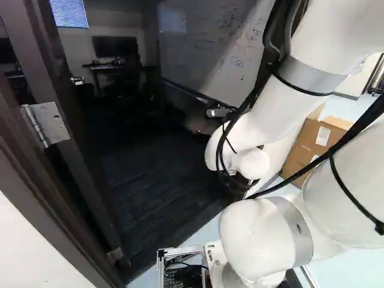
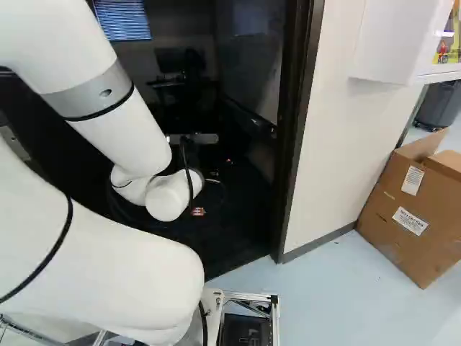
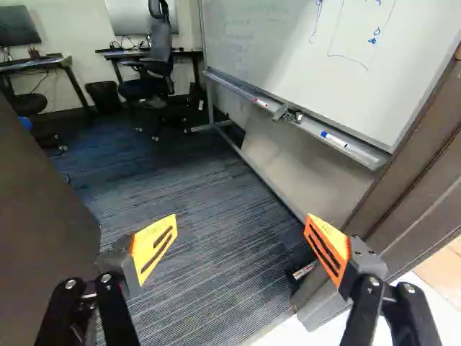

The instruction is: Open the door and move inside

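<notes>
From behind the arm (image 2: 94,259), left and right base views looked forward and down, sharing the doorway (image 2: 294,137); the wrist view faced inside, nearer.

The dark striped carpet (image 3: 209,187) inside the doorway (image 2: 295,130) bears an office chair (image 3: 153,65), a dark waste bin (image 3: 104,96) between two desks (image 3: 36,65), and the foot of a whiteboard frame (image 3: 212,127), while the pale floor (image 2: 346,295) outside bears an open cardboard box (image 2: 403,216) near the wall (image 2: 338,144).

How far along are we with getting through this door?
Done: the dark brown door stands open. In hand: nothing gripped; the black two-fingered gripper with orange pads is open at the doorway. Left: driving in, as the base's silver metal frame sits over pale blue floor outside.
</notes>
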